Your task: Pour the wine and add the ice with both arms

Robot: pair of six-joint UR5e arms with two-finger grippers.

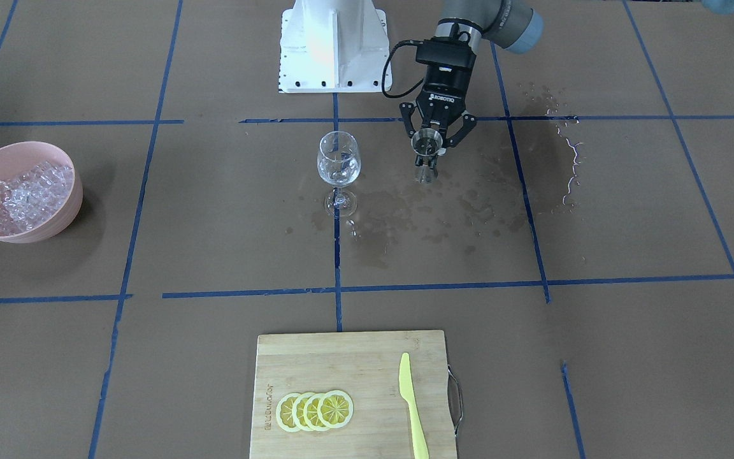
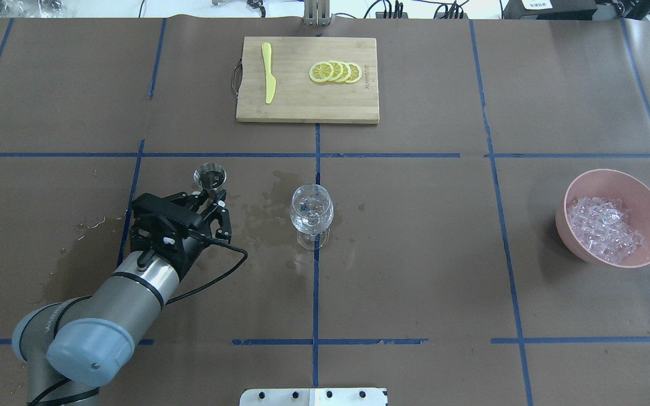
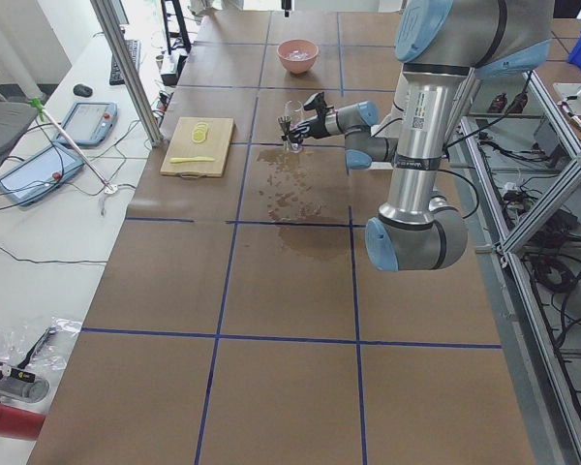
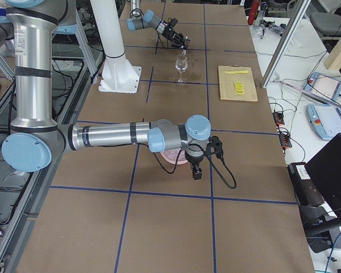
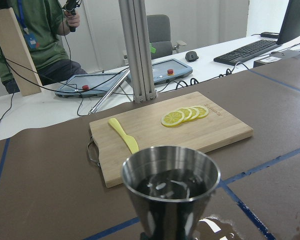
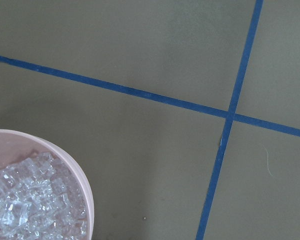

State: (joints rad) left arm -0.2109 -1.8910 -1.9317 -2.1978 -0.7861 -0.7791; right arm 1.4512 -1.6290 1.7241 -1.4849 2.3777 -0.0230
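A small steel jigger (image 1: 426,156) is held upright above the wet table, just beside the clear stemmed glass (image 1: 338,167). My left gripper (image 1: 434,141) is closed on the jigger. The left wrist view looks into the jigger (image 5: 170,192), where the wine (image 5: 171,187) glints. The ice (image 2: 604,228) fills the pink bowl (image 2: 613,172) far off to the side. Only the exterior right view shows my right gripper (image 4: 196,172), pointing down by the bowl; it is open. Its wrist view shows ice (image 6: 30,205) and the bowl's rim (image 6: 86,192).
A wooden cutting board (image 1: 341,357) holds lemon slices (image 1: 315,410) and a yellow knife (image 1: 412,408). Wet patches (image 1: 443,204) spread around the glass and jigger. The white base block (image 1: 334,48) stands at the table's back. A person (image 5: 35,40) sits beyond the table.
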